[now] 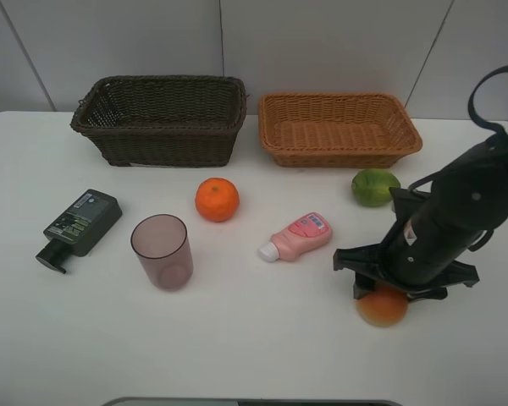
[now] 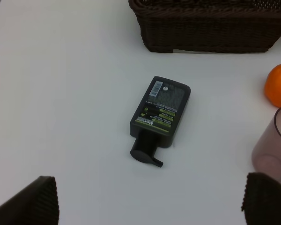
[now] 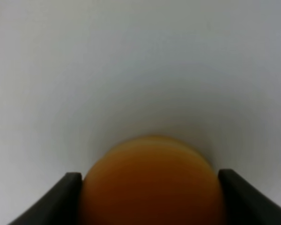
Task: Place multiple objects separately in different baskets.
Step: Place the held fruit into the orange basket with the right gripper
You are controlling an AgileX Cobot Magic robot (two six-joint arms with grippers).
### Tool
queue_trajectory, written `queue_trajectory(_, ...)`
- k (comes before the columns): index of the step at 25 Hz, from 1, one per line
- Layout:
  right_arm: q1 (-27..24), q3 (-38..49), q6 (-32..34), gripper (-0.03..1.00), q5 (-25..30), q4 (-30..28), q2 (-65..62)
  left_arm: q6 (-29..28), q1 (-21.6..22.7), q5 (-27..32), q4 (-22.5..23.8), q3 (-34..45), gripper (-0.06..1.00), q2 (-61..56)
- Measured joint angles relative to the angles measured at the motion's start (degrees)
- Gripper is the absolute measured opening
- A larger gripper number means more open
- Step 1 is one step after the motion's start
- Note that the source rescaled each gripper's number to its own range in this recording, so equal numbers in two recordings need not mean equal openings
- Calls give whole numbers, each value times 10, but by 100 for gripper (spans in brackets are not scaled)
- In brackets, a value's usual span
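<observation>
My right gripper (image 1: 381, 294) is shut on the red-yellow fruit (image 1: 383, 309), low over the table at the front right. In the right wrist view the fruit (image 3: 152, 183) fills the gap between both fingers (image 3: 70, 192). My left gripper (image 2: 152, 187) is open and holds nothing. It hovers above the dark green pump bottle (image 2: 160, 112), which lies flat. On the table lie the pump bottle (image 1: 80, 224), the mauve cup (image 1: 162, 251), the orange (image 1: 217, 200), the pink bottle (image 1: 298, 236) and the green fruit (image 1: 374, 187). The dark brown basket (image 1: 165, 144) and the tan basket (image 1: 339, 154) stand at the back.
Both baskets hold nothing. The green fruit lies just in front of the tan basket's right end, close to my right arm. The cup (image 2: 274, 150) and the orange (image 2: 278, 85) sit to one side of the pump bottle in the left wrist view.
</observation>
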Motion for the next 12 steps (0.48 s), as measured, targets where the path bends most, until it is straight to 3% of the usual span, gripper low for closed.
queue_trajectory(5, 0, -2, 0, 12, 10, -1, 0, 0, 0, 0, 0, 0, 100, 0)
queue_trajectory(12, 0, -57, -23, 12, 95, -35, 0, 0, 0, 0, 0, 0, 100, 0)
